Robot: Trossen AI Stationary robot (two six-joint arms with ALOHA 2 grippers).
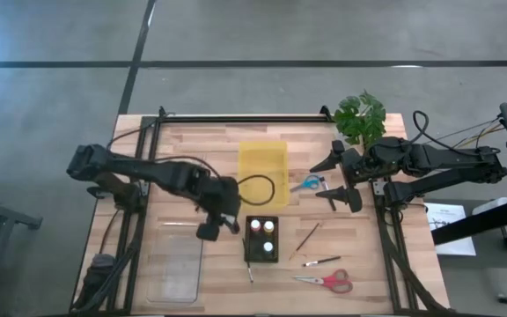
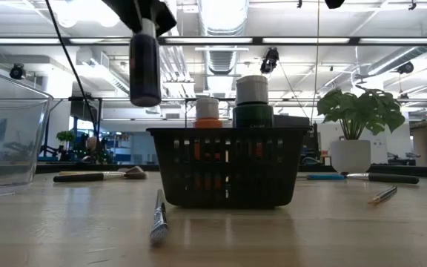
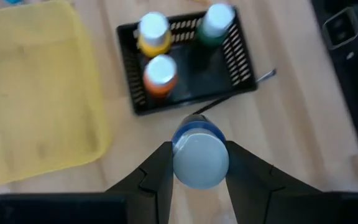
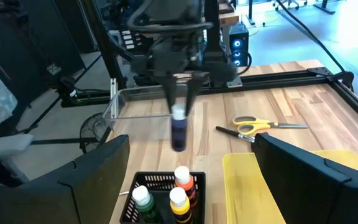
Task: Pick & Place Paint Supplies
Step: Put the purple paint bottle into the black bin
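Observation:
My left gripper (image 1: 211, 225) is shut on a blue paint bottle (image 4: 178, 132) with a white cap. It holds the bottle in the air just left of a black slotted basket (image 1: 262, 239). The basket holds three bottles: yellow (image 3: 153, 34), orange (image 3: 160, 74) and green (image 3: 214, 25). Thin brushes lie on the table near the basket (image 1: 307, 237), (image 1: 321, 261), (image 1: 250, 272). A broad brush (image 2: 101, 176) lies farther left. My right gripper (image 1: 329, 181) is open and empty at the table's right, near the blue scissors. My left gripper pinches the bottle's top end at the white cap (image 3: 201, 163) between its two fingers (image 3: 159, 177). The fingers point down from above. The bottle hangs upright below them (image 2: 145, 68), lifted clear of the table.
A yellow tray (image 1: 262, 165) lies behind the basket. A clear container (image 1: 174, 269) stands at the near left. Blue scissors (image 1: 306, 184) and red scissors (image 1: 326, 281) lie to the right. A potted plant (image 1: 360, 115) stands at the far right.

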